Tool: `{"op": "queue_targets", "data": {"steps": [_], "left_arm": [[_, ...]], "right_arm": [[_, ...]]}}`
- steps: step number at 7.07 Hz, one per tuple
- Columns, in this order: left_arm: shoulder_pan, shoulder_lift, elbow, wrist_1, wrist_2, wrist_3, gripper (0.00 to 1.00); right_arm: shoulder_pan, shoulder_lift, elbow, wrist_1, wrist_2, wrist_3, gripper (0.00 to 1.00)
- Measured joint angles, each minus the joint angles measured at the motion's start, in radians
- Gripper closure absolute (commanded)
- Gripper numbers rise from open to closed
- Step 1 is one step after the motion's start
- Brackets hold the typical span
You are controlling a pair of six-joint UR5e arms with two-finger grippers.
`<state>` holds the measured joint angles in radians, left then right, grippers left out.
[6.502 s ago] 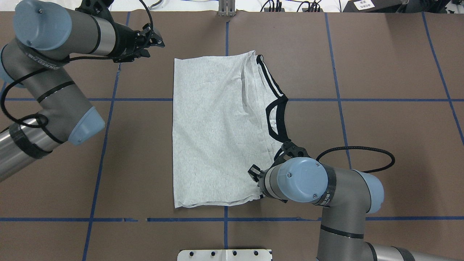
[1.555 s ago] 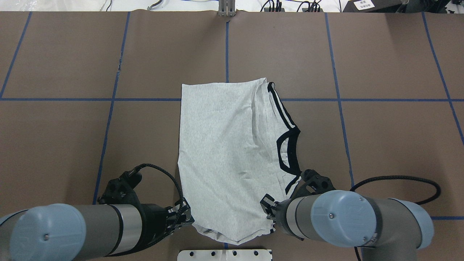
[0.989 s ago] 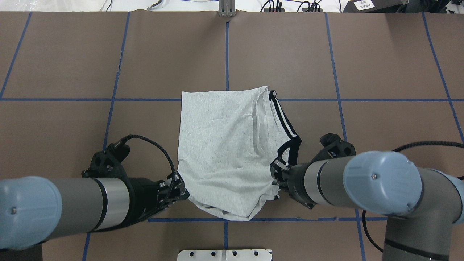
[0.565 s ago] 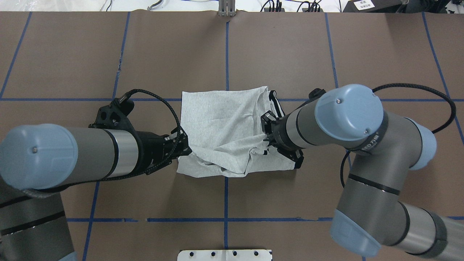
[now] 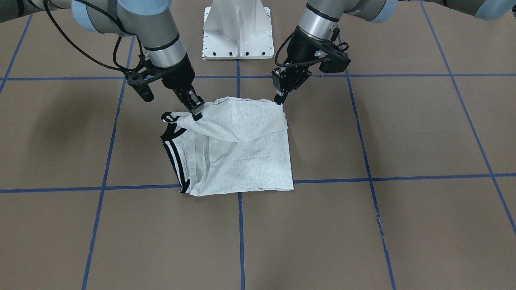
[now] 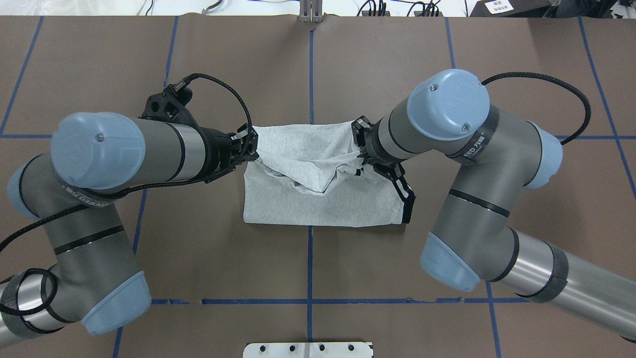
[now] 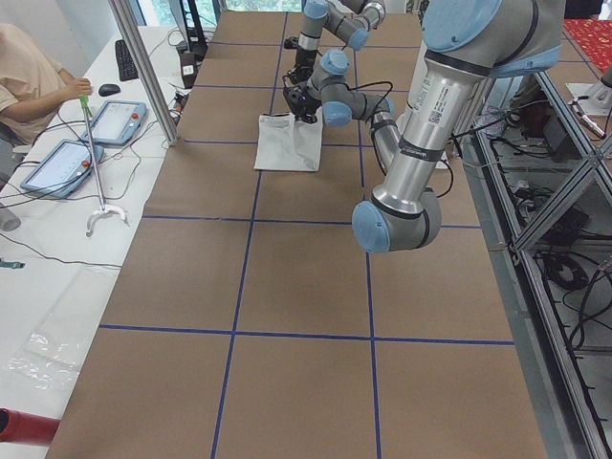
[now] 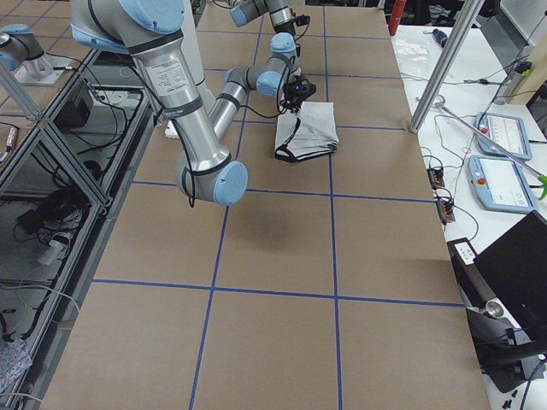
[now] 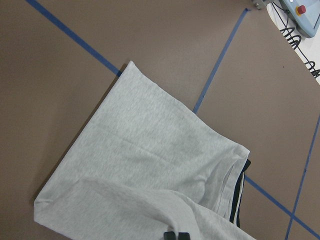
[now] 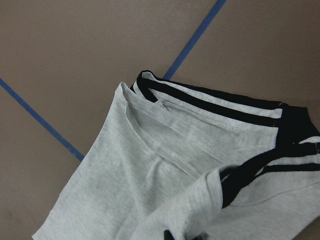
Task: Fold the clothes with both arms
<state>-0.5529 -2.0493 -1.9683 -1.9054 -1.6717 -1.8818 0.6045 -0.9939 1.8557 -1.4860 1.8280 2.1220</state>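
T-shirt (image 6: pixel 323 211), light heather grey, lay on the brown table (image 6: pixel 198 243) just beyond the white pedestal base (image 6: pixel 308 349). It straddled a blue tape line (image 6: pixel 309 263) that ran away from the robot. Nearest the base was a straight folded edge, with the lower layer flat on the paper. In the front-facing view the black neckband (image 5: pixel 163 139) and two black hem stripes (image 5: pixel 173 163) showed along the shirt's image-left side.

Above the lower layer, a loose flap was held up between both grippers. It sagged in the middle, wrinkled; could not tell whether the low point touched the layer beneath. Left gripper (image 6: pixel 250 147) was clamped tight on the flap's left corner. Its wrist camera showed the fingertips (image 9: pixel 170 235) pressed together with grey cloth at them. Right gripper (image 6: pixel 358 149) was clamped on the right corner, where the cloth bunched with a striped hem. Its fingertips (image 10: pixel 170 235) were barely in frame, with fabric draped over them. Left arm (image 6: pixel 164 151) and right arm (image 6: pixel 469 209) reached in from opposite sides, wrists pointing toward each other across the shirt.

Farther out, the shirt's far edge lay over a crosswise tape line. Beyond it was brown paper to the table's far margin, where black cables (image 6: pixel 397 7) lay. Left side view: a person's hand (image 7: pixel 76 88) at a bench beside the table, near two control tablets (image 7: pixel 120 122).
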Motion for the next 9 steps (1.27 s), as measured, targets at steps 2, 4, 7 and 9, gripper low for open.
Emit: {"op": "queue_targets", "data": {"steps": [2,4,7,9], "left_arm": [[-0.012,-0.007,0.079,-0.066,0.003,0.005,1.0],[-0.019,-0.008,0.116,-0.085,0.005,0.03,1.0],[-0.051,-0.047,0.25,-0.176,0.008,0.046,0.54],[-0.137,-0.103,0.402,-0.255,0.008,0.138,0.54]], "right_arm": [[0.015,0.022,-0.101,0.09,0.0,-0.005,1.0],[0.028,0.06,-0.181,0.12,0.0,-0.019,0.98],[0.042,0.102,-0.28,0.128,-0.003,-0.075,0.0],[0.102,0.142,-0.411,0.221,0.022,-0.187,0.0]]}}
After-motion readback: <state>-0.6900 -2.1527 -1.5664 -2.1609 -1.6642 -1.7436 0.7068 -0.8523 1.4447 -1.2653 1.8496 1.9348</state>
